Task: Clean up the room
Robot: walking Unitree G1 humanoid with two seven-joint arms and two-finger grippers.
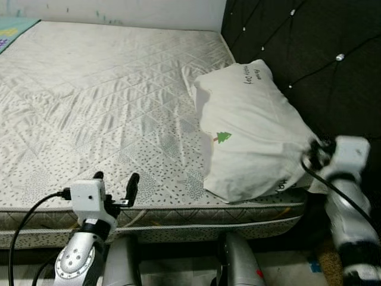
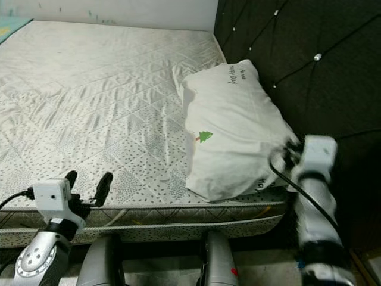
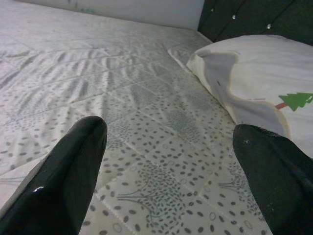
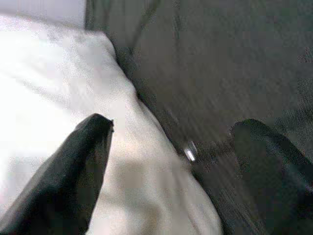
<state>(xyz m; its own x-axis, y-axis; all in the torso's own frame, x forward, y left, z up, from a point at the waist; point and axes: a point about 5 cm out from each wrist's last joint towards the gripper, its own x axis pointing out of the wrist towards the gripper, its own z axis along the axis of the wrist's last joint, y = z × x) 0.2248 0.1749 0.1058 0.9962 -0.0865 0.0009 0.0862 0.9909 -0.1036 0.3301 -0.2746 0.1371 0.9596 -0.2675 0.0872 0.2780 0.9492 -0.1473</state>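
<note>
The right gripper (image 4: 171,161) is at about 4 o'clock in the head views, tucked at the near right corner of the soft white pillow with a little green tree on it (image 1: 250,131). From the head its fingers show as dark shapes just left of its white wrist block. The right wrist view is blurry, but its two black fingers stand wide apart, one over the pillow and one by the black padded headboard with shiny buttons (image 1: 315,53).

The writing on the pillow is too small to read.

The pillow lies at the right end of the bed, touching the headboard. It sits on the bare white quilted mattress with small grey dots (image 1: 101,107), which has lots of wrinkles. At 12 o'clock a pale wall (image 1: 119,12) runs along the far edge.

The left gripper (image 1: 116,182) is at 7 o'clock, over the near edge of the mattress. Its fingers are wide apart and hold nothing.
</note>
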